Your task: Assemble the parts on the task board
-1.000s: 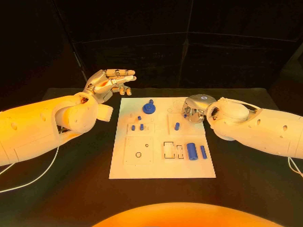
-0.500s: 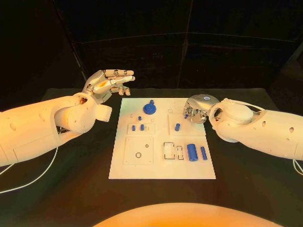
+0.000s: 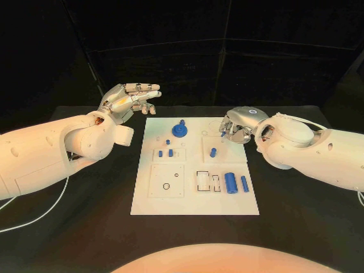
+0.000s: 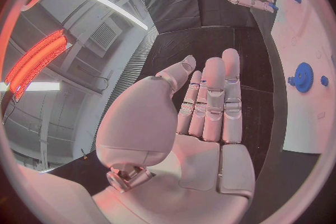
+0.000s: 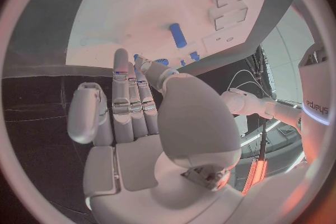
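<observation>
You're sitting at the picking stage right now, with a small peg in your right grasp as far as I can tell. Your right hand [image 3: 238, 126] is hanging over the far right corner of the task board [image 3: 194, 202], fingers [image 5: 131, 102] curled and closed on the peg. Your left hand [image 3: 131, 98] is raised off past the board's far left corner, fingers loosely spread, holding nothing.

The other parts are all lying on the board: blue gear [image 3: 180, 130] at the far middle, big cylinder [image 3: 230, 182] and thin pin [image 3: 244, 182] toward the near right.

I'd guess that peg was the closest grab. You've already got it pinched and are carrying it.
</observation>
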